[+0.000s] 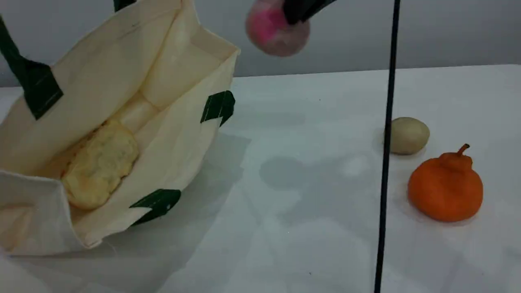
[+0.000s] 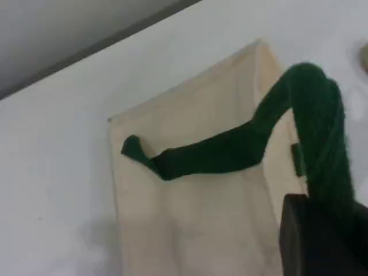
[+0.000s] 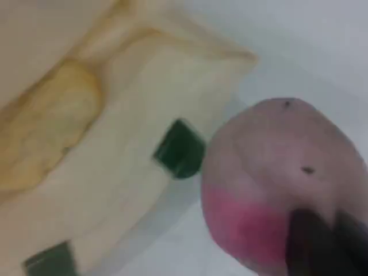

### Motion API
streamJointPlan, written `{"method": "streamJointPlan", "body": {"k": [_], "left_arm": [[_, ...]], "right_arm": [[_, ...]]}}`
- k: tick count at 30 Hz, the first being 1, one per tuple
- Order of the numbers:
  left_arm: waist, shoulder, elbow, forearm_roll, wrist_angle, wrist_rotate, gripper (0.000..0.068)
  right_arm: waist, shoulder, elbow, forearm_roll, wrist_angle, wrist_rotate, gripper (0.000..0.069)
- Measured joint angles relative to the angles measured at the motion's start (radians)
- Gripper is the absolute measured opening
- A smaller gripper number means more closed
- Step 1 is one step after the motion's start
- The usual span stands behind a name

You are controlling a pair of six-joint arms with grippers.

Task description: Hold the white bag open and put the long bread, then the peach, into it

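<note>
The white bag (image 1: 179, 134) stands open at the left of the table. Its far handle (image 1: 24, 69) is pulled up and out of the top left of the scene view. In the left wrist view my left gripper (image 2: 325, 230) is shut on the green handle (image 2: 230, 150), above the bag's outer wall (image 2: 190, 207). The long bread (image 1: 99, 165) lies inside the bag, pale underside up. My right gripper (image 1: 303, 9) is shut on the peach (image 1: 276, 29), held in the air to the right of the bag's mouth and higher than it. The right wrist view shows the peach (image 3: 276, 167) over the bag's edge, with the bread (image 3: 46, 126) below.
A beige potato-like lump (image 1: 408, 135) and an orange stemmed fruit (image 1: 445, 188) sit on the white table (image 1: 309, 211) at the right. A thin black cable (image 1: 386, 162) hangs vertically in front of them. A grey wall runs behind the table.
</note>
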Motion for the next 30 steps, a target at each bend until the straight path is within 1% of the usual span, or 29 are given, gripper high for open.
{"method": "streamJointPlan", "body": {"k": [3,5,10,14,18,22,26,30], "left_arm": [[-0.033,0.000,0.000,0.000,0.000,0.001,0.0097],[-0.055,0.000,0.000,0.000,0.000,0.013,0.0097],[-0.110,0.001,0.000,-0.005,0.000,0.013,0.0097],[-0.162,0.001,0.000,-0.008,0.000,0.009,0.0097],[-0.196,0.001,-0.002,-0.015,0.000,0.007,0.0097],[-0.201,0.001,-0.029,-0.015,0.001,-0.023,0.0097],[-0.201,0.001,-0.055,-0.015,0.001,-0.043,0.0097],[-0.201,0.001,-0.058,-0.011,0.000,-0.043,0.0097]], "right_arm": [[0.057,-0.021,0.047,0.025,-0.014,-0.014,0.0020],[0.102,-0.020,0.050,0.025,-0.017,-0.014,0.0020],[0.238,-0.020,0.049,0.024,-0.089,-0.012,0.0020],[0.315,-0.012,0.049,0.025,-0.128,-0.011,0.0020],[0.316,0.025,0.049,0.022,-0.132,-0.011,0.0020],[0.316,0.073,0.049,0.019,-0.139,-0.011,0.0020],[0.316,0.132,0.047,0.009,-0.197,-0.011,0.0020],[0.316,0.187,0.046,0.005,-0.288,-0.023,0.0020]]}}
